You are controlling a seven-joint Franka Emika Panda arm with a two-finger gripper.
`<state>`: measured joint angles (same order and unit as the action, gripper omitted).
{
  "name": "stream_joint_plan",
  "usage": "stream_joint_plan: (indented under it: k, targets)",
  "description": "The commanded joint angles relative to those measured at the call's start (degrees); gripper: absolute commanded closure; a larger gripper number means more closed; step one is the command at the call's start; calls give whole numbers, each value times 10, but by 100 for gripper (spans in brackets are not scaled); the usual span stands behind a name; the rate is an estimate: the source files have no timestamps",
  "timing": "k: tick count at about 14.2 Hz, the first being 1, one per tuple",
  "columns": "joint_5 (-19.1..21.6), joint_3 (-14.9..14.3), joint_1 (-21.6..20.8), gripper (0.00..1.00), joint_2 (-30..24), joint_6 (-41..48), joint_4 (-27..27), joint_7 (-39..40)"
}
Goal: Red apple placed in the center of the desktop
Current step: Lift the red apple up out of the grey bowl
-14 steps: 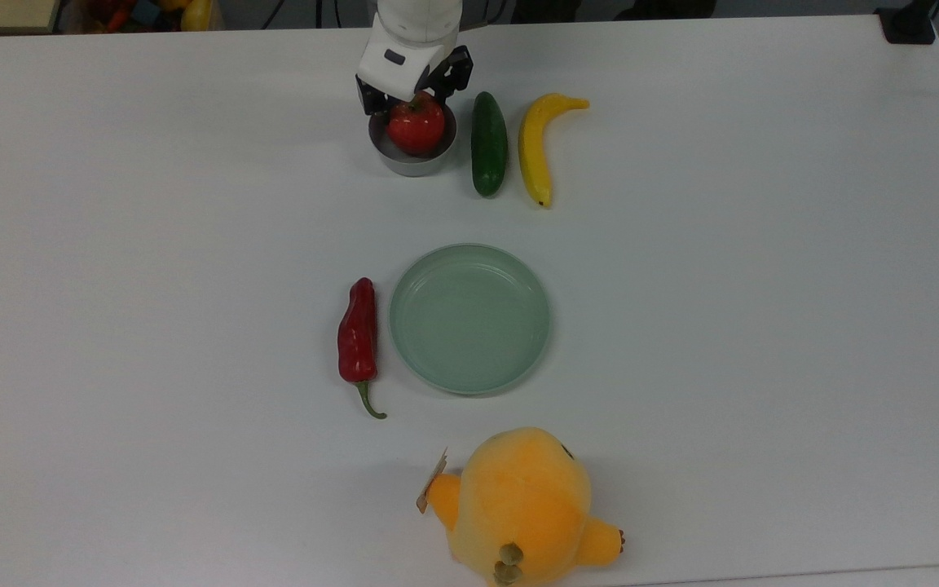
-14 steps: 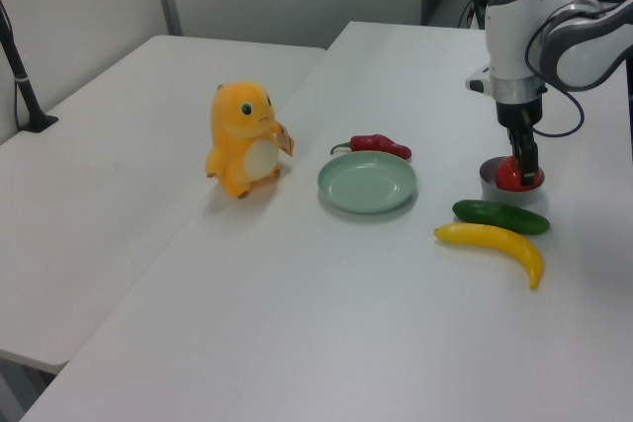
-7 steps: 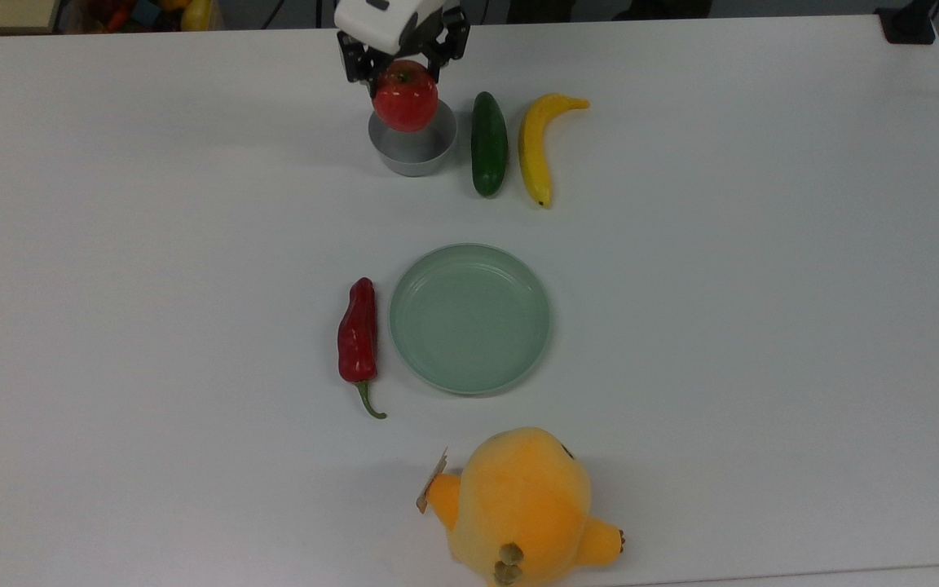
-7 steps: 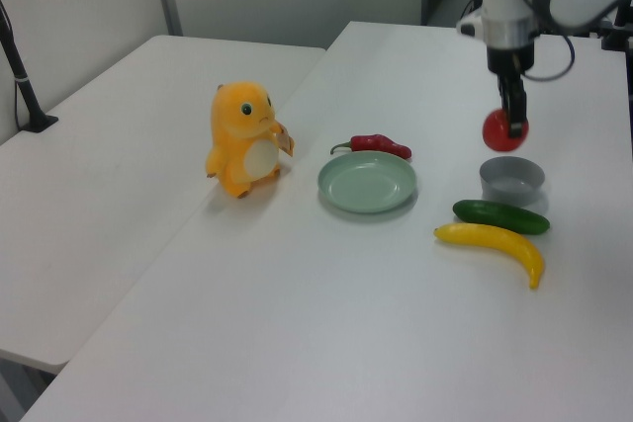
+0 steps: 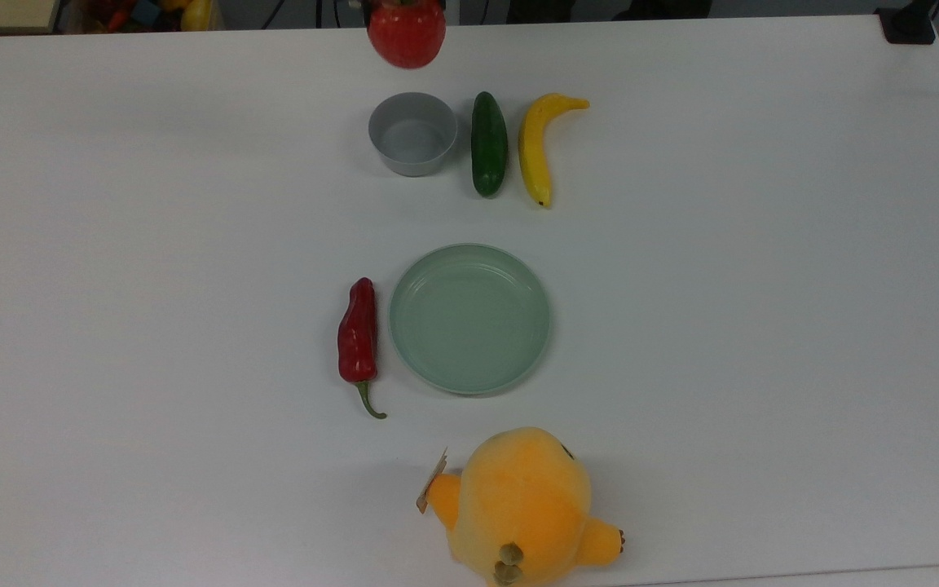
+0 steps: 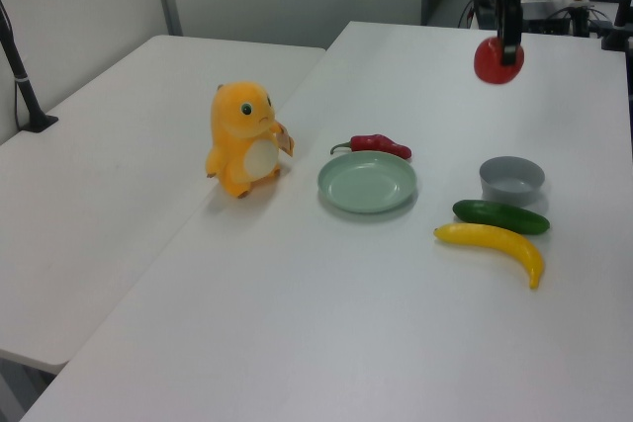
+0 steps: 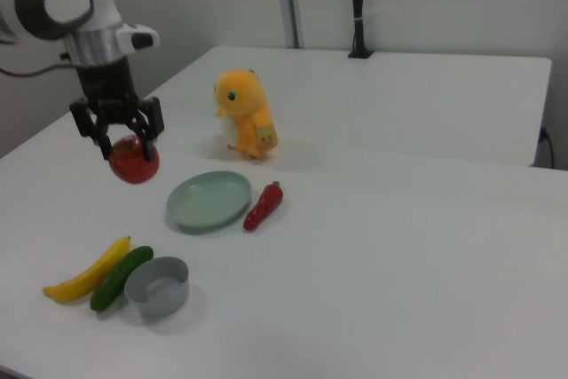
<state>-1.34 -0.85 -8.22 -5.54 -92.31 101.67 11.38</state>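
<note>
white desktop point(image 7: 382, 246) below gripper point(image 7: 118, 138) (fingers clamped on red apple point(image 7: 134, 161))

The apple point(image 7: 134, 161) was round, glossy and red, and hung in the air well above the desk point(image 7: 373, 255), touching nothing on it. The gripper point(image 7: 118, 137) clasped it from above, dark fingers point(image 7: 148, 122) pressed on either side of its upper half. In the top view the apple point(image 5: 407, 32) sat at the upper edge of the frame, above the far part of the desk point(image 5: 722, 269). In the left view it point(image 6: 497, 60) hung high near the left view's right side. The desk point(image 6: 326, 313) was a large, plain white rectangle with a flat, matte surface.
</note>
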Motion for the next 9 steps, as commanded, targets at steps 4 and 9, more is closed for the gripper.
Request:
stream_joint_plan:
  k: [4,9]
  targets:
    - [33,-8,14,96,44,50,-92,7]
    - [52,-51,22,96,154,53,-174,-30]
